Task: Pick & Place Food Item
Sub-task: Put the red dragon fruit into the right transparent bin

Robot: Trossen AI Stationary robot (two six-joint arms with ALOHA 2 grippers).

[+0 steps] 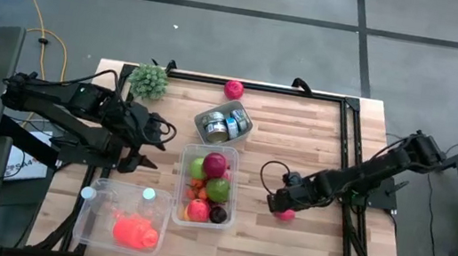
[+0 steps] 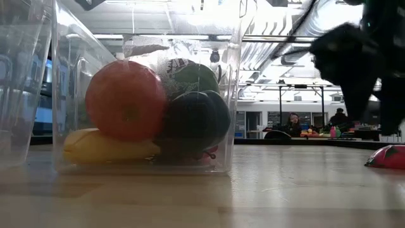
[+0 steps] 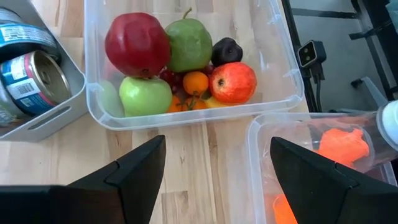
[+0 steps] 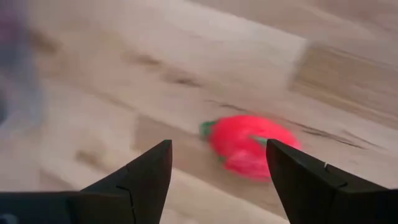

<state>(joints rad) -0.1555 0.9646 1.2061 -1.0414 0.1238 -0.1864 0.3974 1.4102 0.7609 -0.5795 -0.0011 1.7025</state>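
A red-pink strawberry-like food item with a green top lies on its side on the wooden table, right of the clear fruit bin. My right gripper hangs open just above it, pointing steeply down. Its fingers are apart, and the item lies beyond them, untouched. My left gripper hovers open at the left of the bin, holding nothing.
The bin holds apples, a pomegranate, an orange and a plum. A grey tray of cans stands behind it. A second clear container with an orange-red object sits front left. A green leafy item and a pink one lie at the far edge.
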